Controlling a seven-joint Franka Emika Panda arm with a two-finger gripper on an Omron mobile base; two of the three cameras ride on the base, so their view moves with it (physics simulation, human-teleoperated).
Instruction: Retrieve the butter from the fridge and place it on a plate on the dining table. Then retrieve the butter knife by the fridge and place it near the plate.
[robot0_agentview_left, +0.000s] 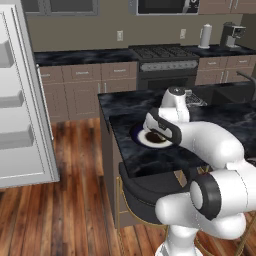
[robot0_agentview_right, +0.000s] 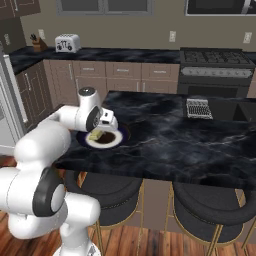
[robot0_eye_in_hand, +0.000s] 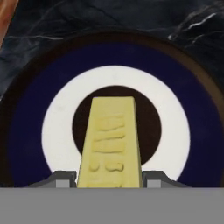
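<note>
Hand: the hand (robot0_eye_in_hand: 109, 183) is clenched on the butter (robot0_eye_in_hand: 111, 144), one finger on either side of the stick at the bottom centre of the hand view.
Butter: the yellow stick (robot0_agentview_right: 96, 135) hangs over the plate's centre, left of middle in the right base view; whether it touches the plate cannot be told.
Plate: the plate (robot0_eye_in_hand: 30, 127), navy rim around white, lies on the black marble surface (robot0_agentview_right: 165, 140) near its left edge.
Fridge: the fridge (robot0_agentview_left: 20, 100) stands open at the left edge of the left base view.
Stools: round dark stools (robot0_agentview_right: 212, 207) sit beneath the surface, lower right.
</note>
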